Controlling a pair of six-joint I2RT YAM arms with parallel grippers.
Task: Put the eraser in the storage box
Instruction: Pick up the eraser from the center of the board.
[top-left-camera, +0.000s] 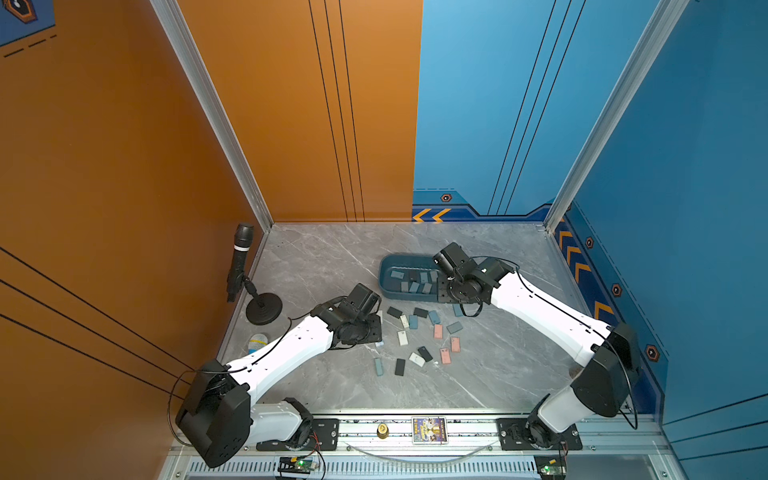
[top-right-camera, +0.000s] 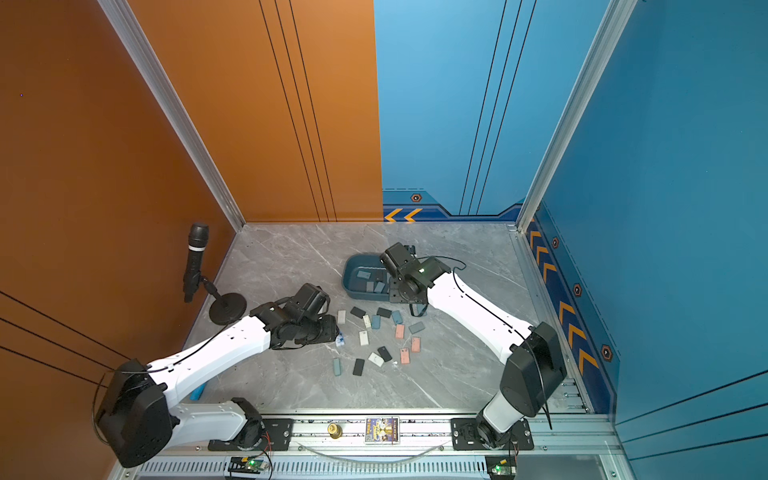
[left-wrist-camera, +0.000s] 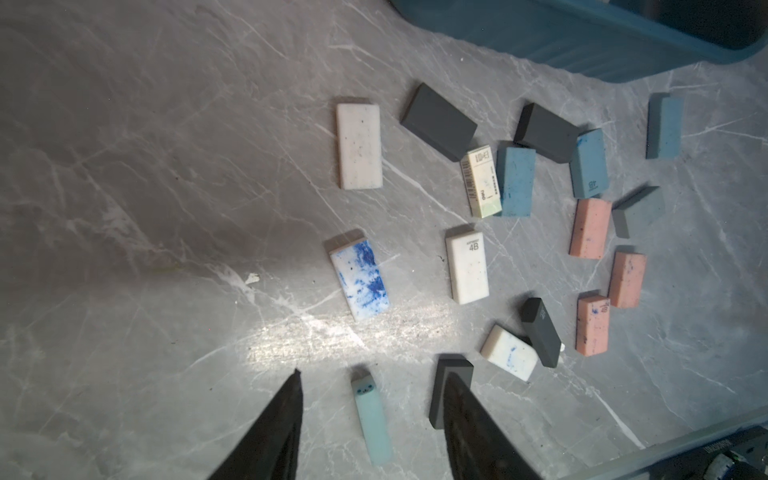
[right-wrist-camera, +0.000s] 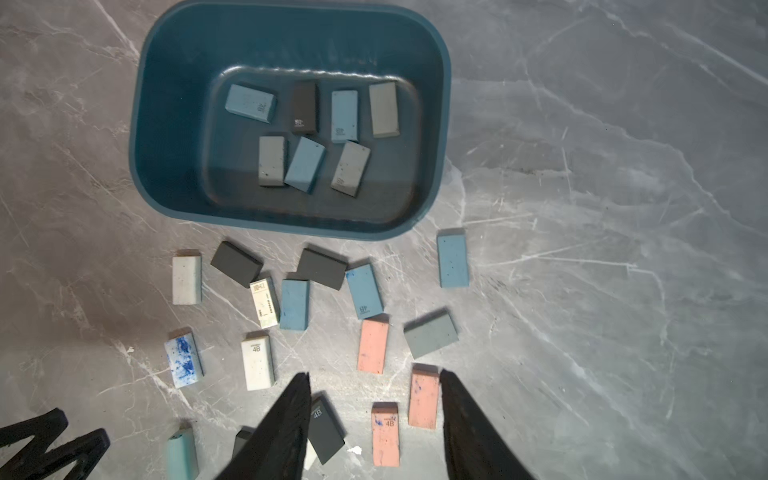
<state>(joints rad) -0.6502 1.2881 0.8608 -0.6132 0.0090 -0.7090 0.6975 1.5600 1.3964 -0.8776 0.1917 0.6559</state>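
Black L pincer (left-wrist-camera: 372, 372) agape, empty, over erasers (left-wrist-camera: 467, 268) | R pincer (right-wrist-camera: 374, 372) agape, empty, by storage box (right-wrist-camera: 145, 124)

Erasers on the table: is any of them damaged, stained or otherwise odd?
One white eraser is heavily smeared with blue, and a small white crumb lies near it. A second white eraser has fainter blue marks. Some pink ones have small blue marks too.

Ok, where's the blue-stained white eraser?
In a top view the stained eraser lies on the table at the loose pile's left edge, between the left gripper and the white 4B eraser.
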